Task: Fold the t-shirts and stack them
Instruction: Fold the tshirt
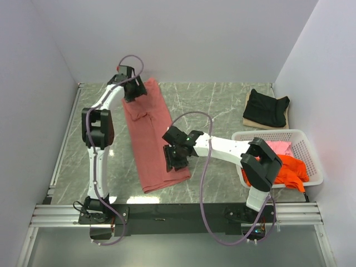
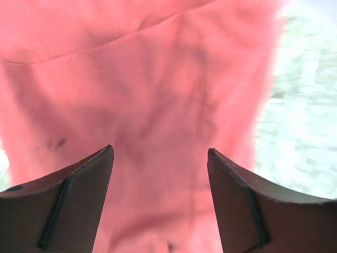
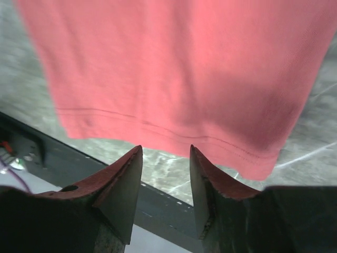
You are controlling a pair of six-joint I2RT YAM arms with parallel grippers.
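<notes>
Two robot arms reach over a grey marbled table (image 1: 222, 105) boxed in by white walls. Between them lies the large brick-red t-shirt (image 1: 149, 139), laid out as a long narrow strip running from the far left of the table toward the near edge.

The left gripper (image 1: 131, 83) hangs over the strip's far end and hides part of it from above. In the left wrist view its fingers (image 2: 79, 200) are spread wide, with only flat red cloth showing between them, and they grip nothing.

The right gripper (image 1: 176, 158) sits at the strip's near right corner, leaving that corner in view from above. In the right wrist view its fingers (image 3: 121, 184) are parted with nothing in the gap, and the shirt's stitched hem (image 3: 158, 129) lies just beyond the tips. A black rail (image 1: 178, 211) runs along the table's near edge below them.

At the right side stands a white lattice basket (image 1: 303, 136) holding the bright orange t-shirt (image 1: 289, 169) and the pink t-shirt (image 1: 278, 147). The right arm's dark elbow blocks the basket's near left part. A purple cable (image 1: 203, 167) loops from the right arm across the table beside the red strip.

In the far right corner the black t-shirt (image 1: 266, 107) rests folded on a tan board (image 1: 246, 117), well apart from both grippers
</notes>
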